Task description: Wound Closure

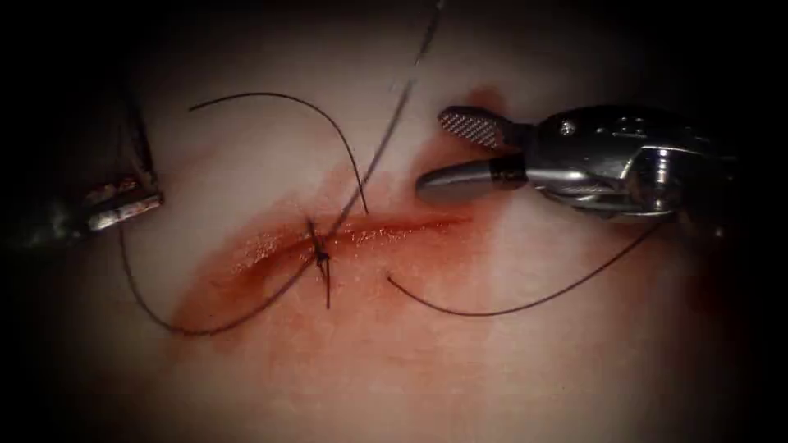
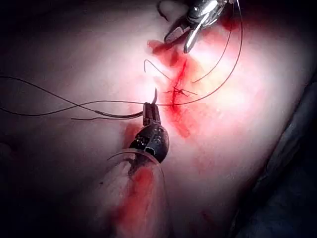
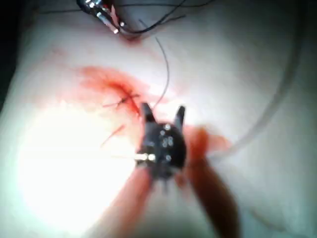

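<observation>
The cut runs across the tissue, with red fluid along it. A dark knotted stitch crosses the cut near its middle. On the left of the cut, my left tool is shut on the curved needle near one end. The needle is clear of the tissue. Thread loops from the left tool down and round to the stitch. My right tool hovers open above the right end of the cut and holds nothing. Its spread jaws stand well to the right of the stitch.
One long strand rises from the stitch toward the top edge. A loose strand arcs above the cut, and another curves below the right tool. Red fluid stains the tissue left of the stitch.
</observation>
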Motion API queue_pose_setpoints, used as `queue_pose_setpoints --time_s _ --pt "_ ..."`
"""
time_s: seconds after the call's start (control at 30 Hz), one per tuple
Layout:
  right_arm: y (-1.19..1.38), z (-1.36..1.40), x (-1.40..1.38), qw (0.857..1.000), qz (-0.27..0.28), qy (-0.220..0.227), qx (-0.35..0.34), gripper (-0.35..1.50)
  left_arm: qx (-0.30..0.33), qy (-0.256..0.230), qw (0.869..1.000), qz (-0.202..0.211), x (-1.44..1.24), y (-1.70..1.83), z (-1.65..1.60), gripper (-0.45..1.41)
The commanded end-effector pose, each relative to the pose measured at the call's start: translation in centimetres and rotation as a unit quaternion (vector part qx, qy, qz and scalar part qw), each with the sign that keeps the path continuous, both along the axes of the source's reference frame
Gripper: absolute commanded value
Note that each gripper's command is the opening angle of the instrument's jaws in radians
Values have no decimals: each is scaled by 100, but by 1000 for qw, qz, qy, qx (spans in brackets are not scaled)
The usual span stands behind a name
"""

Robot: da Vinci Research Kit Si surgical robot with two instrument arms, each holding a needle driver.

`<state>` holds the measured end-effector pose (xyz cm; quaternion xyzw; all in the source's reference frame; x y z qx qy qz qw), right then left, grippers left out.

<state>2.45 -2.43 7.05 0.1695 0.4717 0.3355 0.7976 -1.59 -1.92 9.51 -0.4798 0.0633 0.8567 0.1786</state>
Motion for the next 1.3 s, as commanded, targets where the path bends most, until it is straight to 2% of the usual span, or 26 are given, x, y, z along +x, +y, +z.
queue_pose_setpoints --time_s 0.03,0.17,0.2,0.3,0.37,0.5,0.67,0.8,0.87,0.97,1.0,1.1,1.3 --pt "-7 4 4 1000 -2 1 1 126 2 3 1000 6 -10 -4 10 -45" --pt "-15 0 -1 1000 -5 3 1 126 8 13 999 31 -6 -7 31 -45" --pt "-16 -1 -2 1000 -5 3 0 126 10 12 999 37 -5 -9 35 -40" --pt "-17 0 -1 1000 -6 3 0 126 40 0 999 24 -2 -12 41 37" --pt "-18 1 -2 1000 -7 4 0 128 46 -2 999 23 1 -13 33 74" --pt "-18 1 -2 1000 -7 4 0 129 53 -7 998 30 12 -14 17 96" --pt "-19 1 -4 1000 -10 6 1 129 69 -6 997 25 38 -13 -5 99" --pt "-21 0 -7 1000 -13 8 1 129 78 -2 997 16 52 -8 -26 84" --pt "-21 0 -10 1000 -15 9 1 129 86 -2 996 14 47 -11 -44 81" --pt "-21 0 -13 1000 -18 8 -1 129 101 -16 994 28 29 -21 -60 74" --pt "-21 0 -15 1000 -19 5 0 129 107 -25 993 33 10 -27 -70 74" --pt "-22 0 -17 1000 -28 -3 -3 129 114 -32 992 37 -17 -31 -81 71" --pt "-27 -1 -20 999 -34 -5 -5 126 118 -39 992 32 -64 -18 -85 51"
